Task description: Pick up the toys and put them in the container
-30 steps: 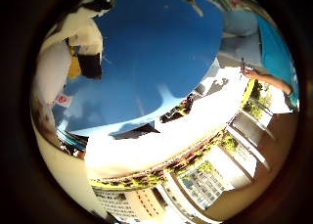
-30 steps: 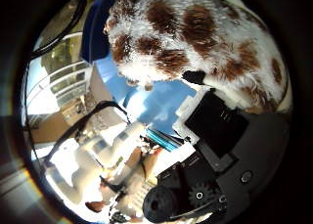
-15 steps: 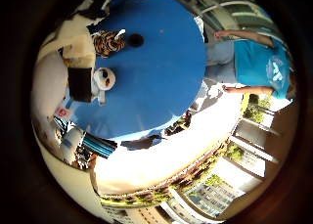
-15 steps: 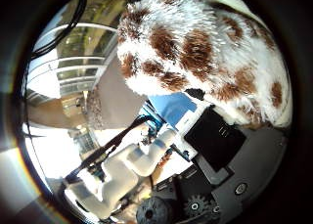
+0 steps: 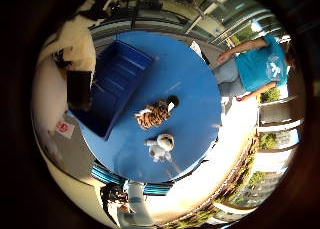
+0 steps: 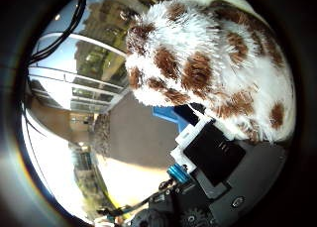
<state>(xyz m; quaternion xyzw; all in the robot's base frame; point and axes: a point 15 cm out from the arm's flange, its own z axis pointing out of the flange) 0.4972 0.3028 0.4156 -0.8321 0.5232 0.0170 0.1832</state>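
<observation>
A white plush toy with brown spots [image 6: 213, 63] fills much of the right thumb side palm view, close against the palm. My right hand [image 6: 210, 156] is curled on it, with black and white finger parts pressed to its underside. The right little finger side palm view looks down from well above on a round blue table [image 5: 195, 84]. A blue rectangular container [image 5: 118, 79] stands on the table near one edge. A brown striped toy [image 5: 153, 114] and a small white toy [image 5: 160, 145] lie on the table beside the container.
A black part of the hand [image 5: 80, 89] and a cream shape [image 5: 80, 44] cover the table's edge by the container. Pale floor [image 5: 215, 164] surrounds the table. Railings and a building front [image 6: 69, 78] lie beyond.
The little finger side view has pulled away from the table, so the camera has risen; the whole table, container and both toys now show. The spotted plush stays against the palm.
</observation>
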